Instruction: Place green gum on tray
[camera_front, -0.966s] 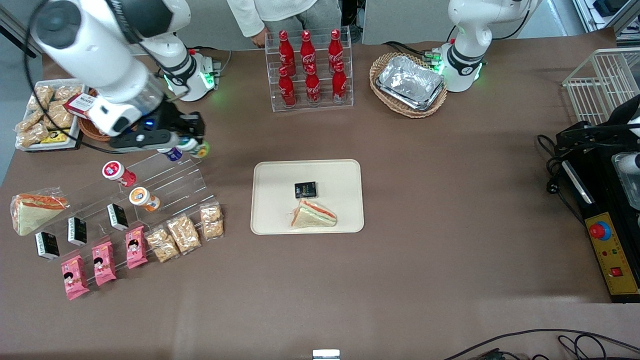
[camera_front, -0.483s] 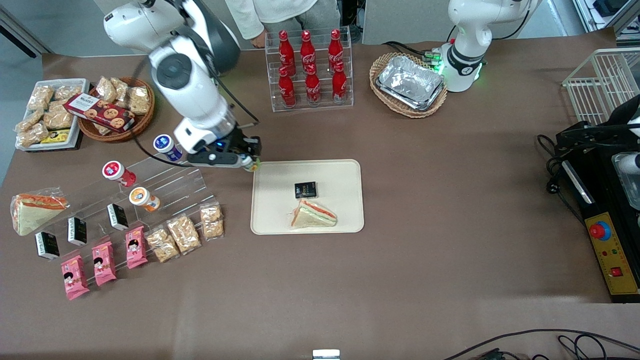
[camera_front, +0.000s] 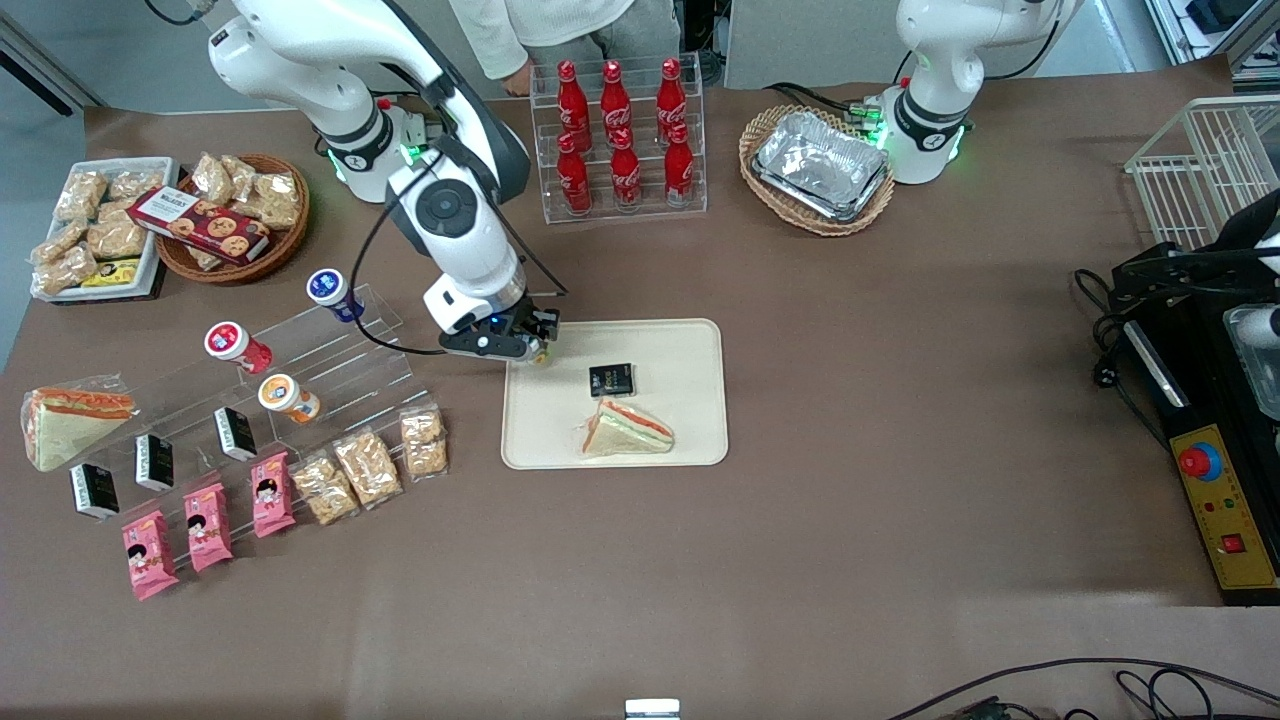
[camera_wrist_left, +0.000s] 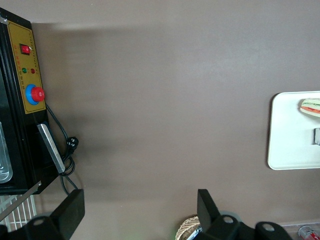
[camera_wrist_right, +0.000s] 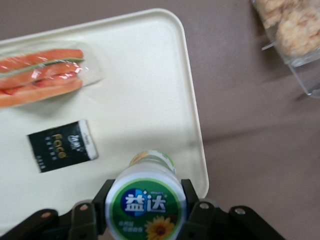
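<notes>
Progress: you see the gum (camera_wrist_right: 145, 205) clamped in the gripper (camera_front: 535, 350), held above the tray (camera_front: 690, 345) corner | Done: pickup, carry | Left: lower, release beside the black packet (camera_front: 611, 380).

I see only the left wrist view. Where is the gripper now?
Observer: The gripper is over the tray, at its corner nearest the working arm's base.
Operator: Does it hold something?
Observer: Yes, it is shut on the green gum.
Operator: What already lies on the tray?
Observer: A sandwich and, farther from the front camera, a black packet.
</notes>
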